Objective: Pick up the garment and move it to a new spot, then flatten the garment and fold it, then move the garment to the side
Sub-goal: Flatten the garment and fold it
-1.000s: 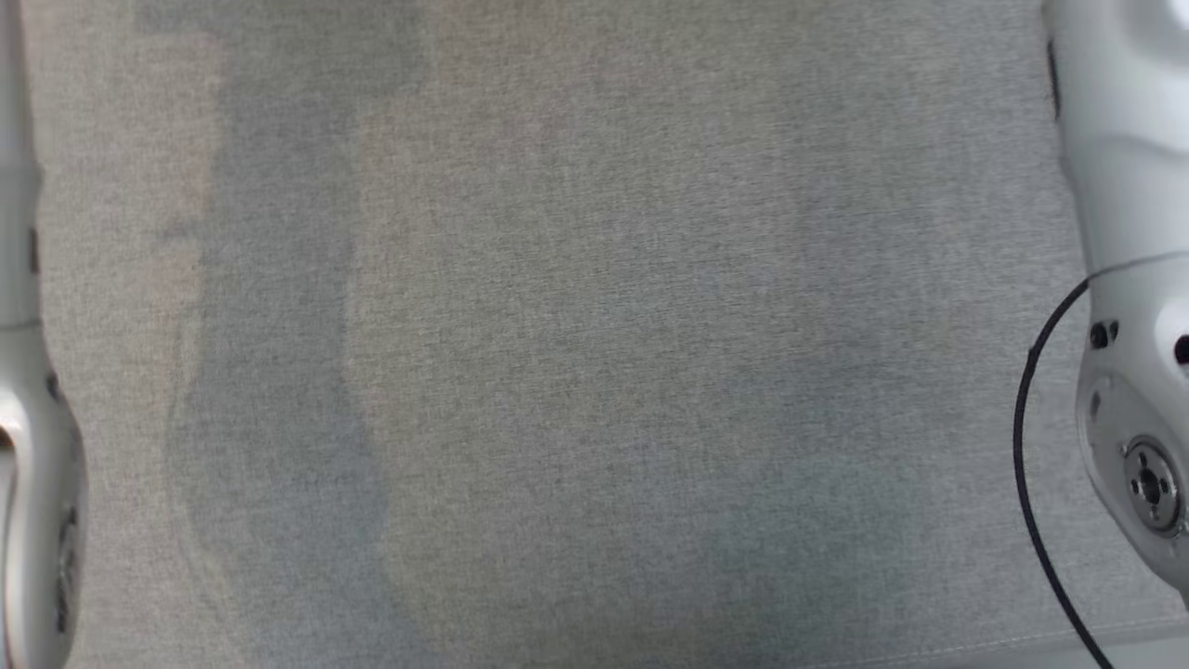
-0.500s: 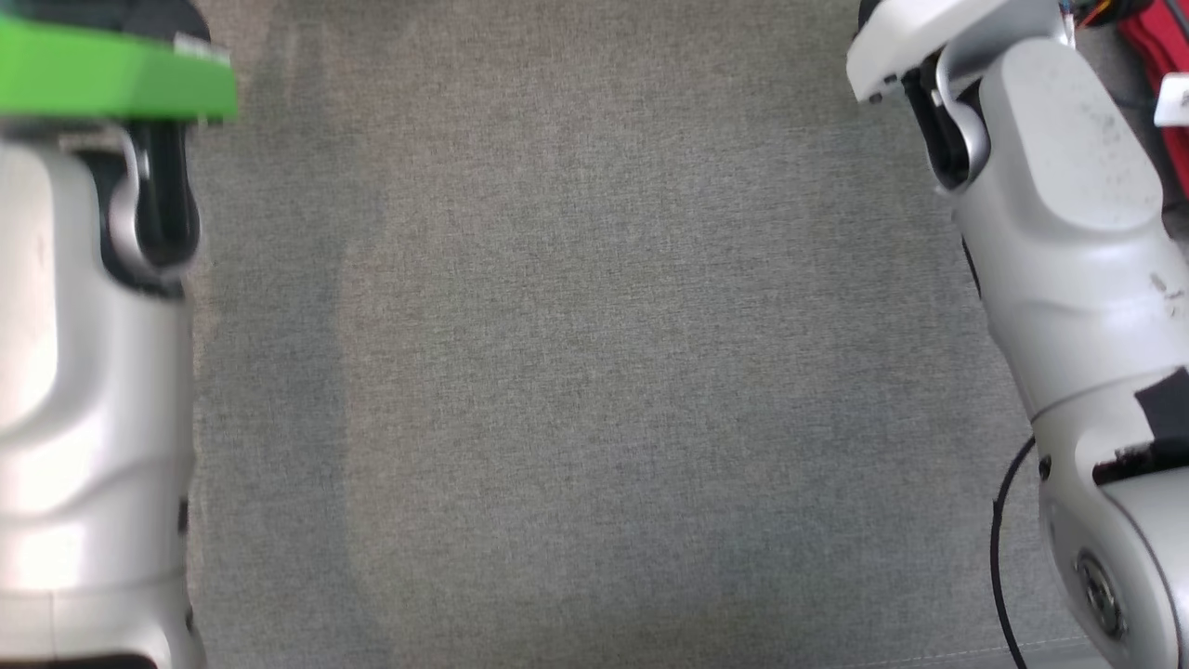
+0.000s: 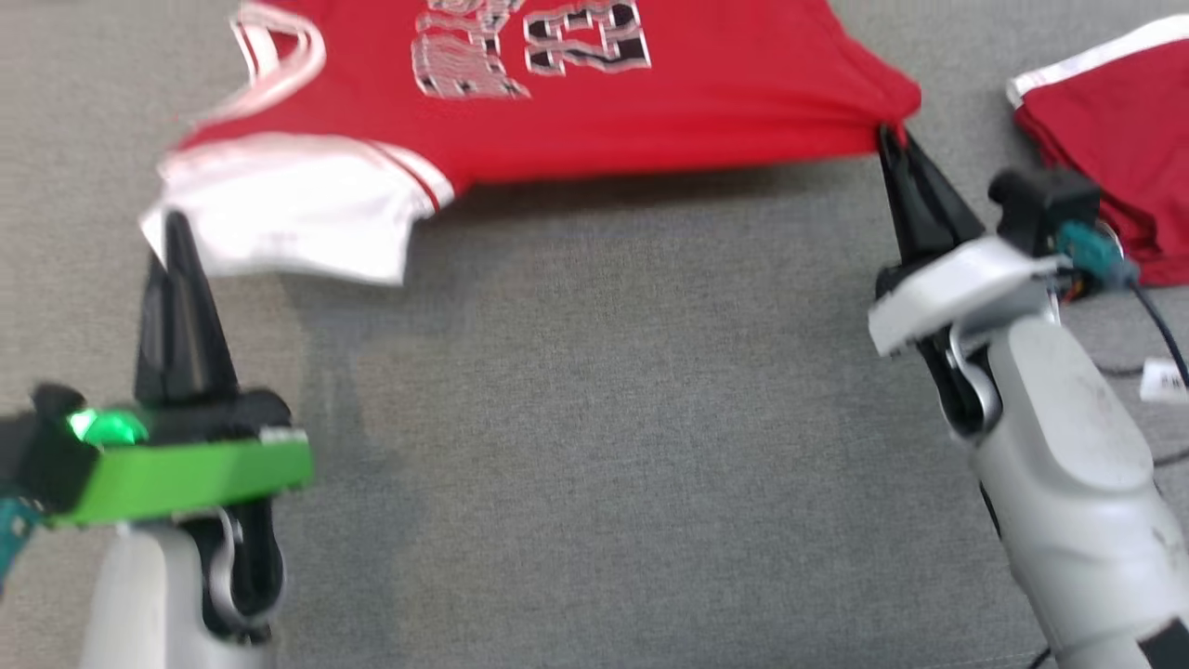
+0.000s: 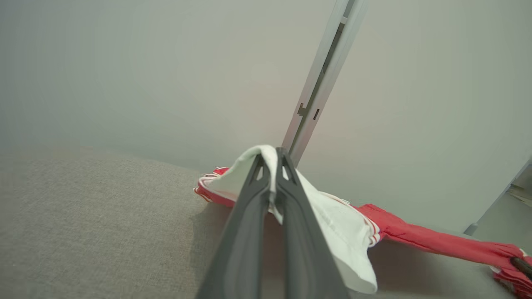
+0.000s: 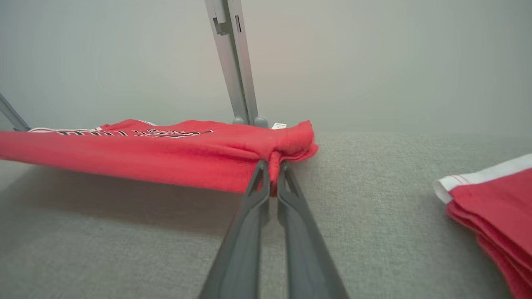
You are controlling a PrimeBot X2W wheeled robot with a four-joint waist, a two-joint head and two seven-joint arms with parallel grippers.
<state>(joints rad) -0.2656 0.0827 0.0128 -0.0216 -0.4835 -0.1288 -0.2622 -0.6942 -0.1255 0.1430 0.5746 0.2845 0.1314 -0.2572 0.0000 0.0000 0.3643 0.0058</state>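
Red garment (image 3: 706,107) stretched across the upper frame, left gripper (image 3: 173,228) and right gripper (image 3: 888,141) each clamped tight on one end.

Red garment (image 3: 697,102) is soft matt cloth; the grey surface (image 3: 594,418), rough woven fabric.

Arm hardware: appearance as found

Left gripper (image 3: 172,223) and right gripper (image 3: 887,137): two long, dark, tapering fingers each. Left wrist carries a bright green band (image 3: 186,474) with a lit green lamp (image 3: 107,427). Right wrist carries a white bracket (image 3: 957,288), a black module (image 3: 1040,204) and a teal connector (image 3: 1091,251) feeding a black cable (image 3: 1166,334). Left forearm (image 3: 139,595) pale grey — right forearm (image 3: 1068,483) likewise, speckled with small dark marks.
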